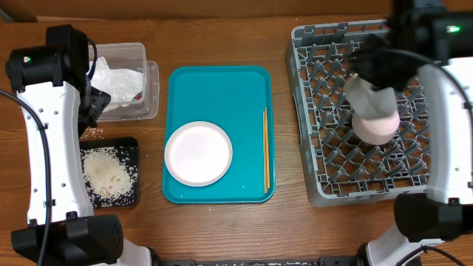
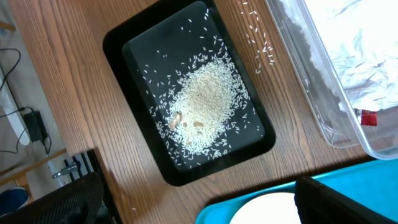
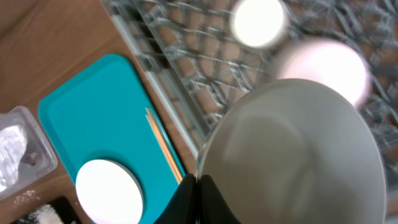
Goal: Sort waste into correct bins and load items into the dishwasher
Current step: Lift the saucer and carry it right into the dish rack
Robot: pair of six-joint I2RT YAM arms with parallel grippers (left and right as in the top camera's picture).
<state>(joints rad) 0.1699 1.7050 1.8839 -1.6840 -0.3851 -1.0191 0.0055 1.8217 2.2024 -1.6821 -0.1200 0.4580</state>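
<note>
My right gripper (image 3: 199, 186) is shut on the rim of the small pale bowl (image 3: 292, 149) and holds it above the grey dish rack (image 1: 299, 118). Under it in the rack sits the pale cup (image 1: 377, 127). On the teal tray lie the white plate (image 1: 198, 153) and the chopsticks (image 1: 266, 150). My left gripper (image 2: 199, 211) is open, with nothing between its fingers, over the table edge of the black tray (image 2: 134, 53), which holds rice (image 2: 205, 102). The clear tub (image 1: 151, 81) holds the white napkin (image 2: 367, 56) and the red wrapper (image 2: 369, 118).
The teal tray (image 1: 222, 96) lies in the middle of the table. A few rice grains (image 2: 258, 37) are scattered on the wood between the tub and the black tray. A blurred white round thing (image 3: 260, 22) sits further back in the rack.
</note>
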